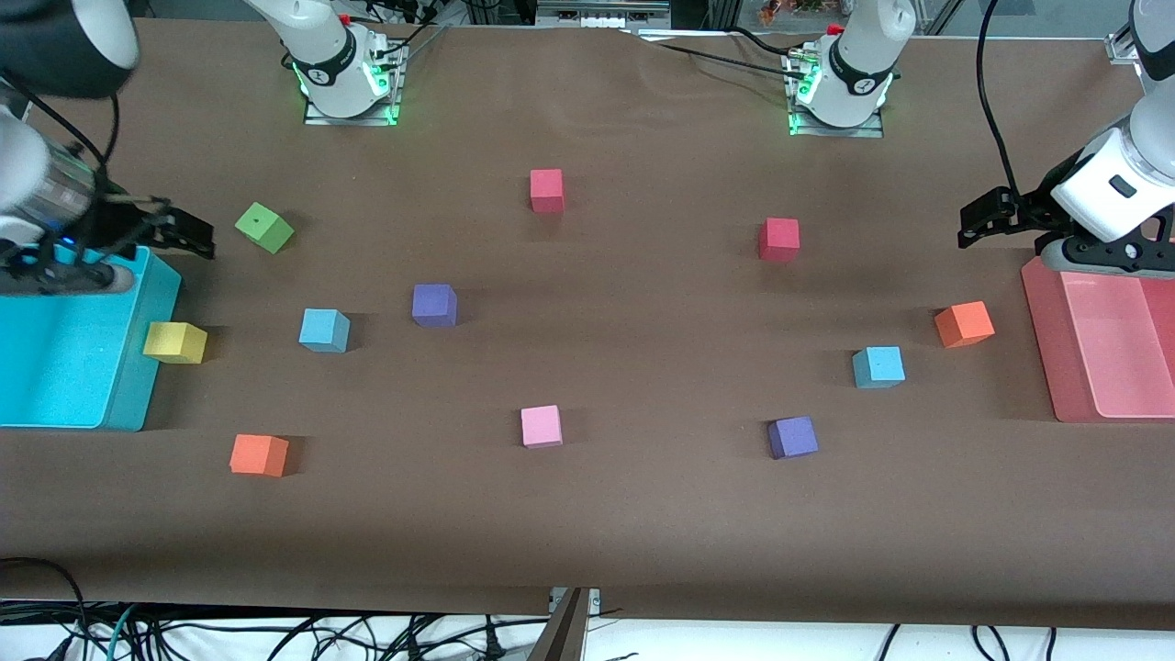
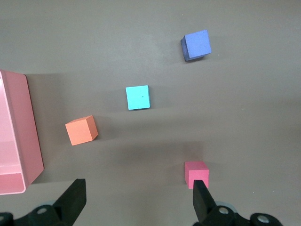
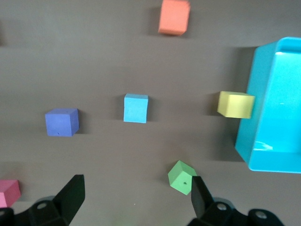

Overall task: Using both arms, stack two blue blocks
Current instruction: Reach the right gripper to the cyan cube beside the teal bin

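Note:
Two sky-blue blocks lie apart on the brown table. One blue block point(image 1: 324, 330) point(image 3: 136, 108) sits toward the right arm's end, between a yellow cube and a purple cube. The other blue block point(image 1: 878, 366) point(image 2: 138, 97) sits toward the left arm's end, beside an orange cube. My right gripper point(image 1: 188, 234) point(image 3: 135, 181) hangs open and empty over the table by the cyan bin's corner, close to the green cube. My left gripper point(image 1: 987, 216) point(image 2: 138, 186) hangs open and empty over the table beside the pink tray.
The cyan bin point(image 1: 55, 367) and pink tray point(image 1: 1065, 367) stand at opposite table ends. Scattered cubes: green point(image 1: 264, 227), yellow point(image 1: 175, 341), purple point(image 1: 434, 305) point(image 1: 792, 437), red point(image 1: 547, 190) point(image 1: 778, 239), orange point(image 1: 259, 454) point(image 1: 964, 324), pink point(image 1: 541, 426).

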Motion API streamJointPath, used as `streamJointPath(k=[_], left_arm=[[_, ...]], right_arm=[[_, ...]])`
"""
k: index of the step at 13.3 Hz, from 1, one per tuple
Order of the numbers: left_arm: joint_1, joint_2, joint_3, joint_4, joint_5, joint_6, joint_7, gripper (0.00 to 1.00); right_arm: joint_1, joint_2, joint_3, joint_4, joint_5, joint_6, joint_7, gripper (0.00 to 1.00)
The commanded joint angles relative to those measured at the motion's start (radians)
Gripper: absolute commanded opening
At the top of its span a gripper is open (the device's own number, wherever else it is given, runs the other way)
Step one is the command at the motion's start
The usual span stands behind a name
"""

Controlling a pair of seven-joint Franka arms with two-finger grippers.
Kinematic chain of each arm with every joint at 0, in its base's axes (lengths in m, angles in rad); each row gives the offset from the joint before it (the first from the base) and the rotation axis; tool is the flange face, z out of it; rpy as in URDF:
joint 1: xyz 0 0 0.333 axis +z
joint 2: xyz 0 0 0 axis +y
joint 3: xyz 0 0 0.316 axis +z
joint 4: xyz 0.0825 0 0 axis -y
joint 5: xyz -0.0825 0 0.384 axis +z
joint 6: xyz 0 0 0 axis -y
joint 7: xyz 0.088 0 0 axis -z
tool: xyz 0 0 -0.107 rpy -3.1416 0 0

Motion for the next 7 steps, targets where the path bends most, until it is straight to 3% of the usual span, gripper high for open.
streamJointPath(k=[1, 4, 7], left_arm=[[-0.003, -0.007, -0.001, 0.011, 0.01, -0.02, 0.0, 1.0], [-0.003, -0.007, -0.001, 0.011, 0.01, -0.02, 0.0, 1.0], [-0.003, -0.007, -0.001, 0.011, 0.01, -0.02, 0.0, 1.0]], right_arm=[[0.012, 0.127, -0.005, 0.011, 0.014, 0.074, -0.004, 1.0], [0.014, 0.233, -0.003, -0.023, 0.057, 0.248, 0.002, 1.0], [0.011, 0.264, -0.005, -0.113, 0.102, 0.403, 0.007, 1.0]])
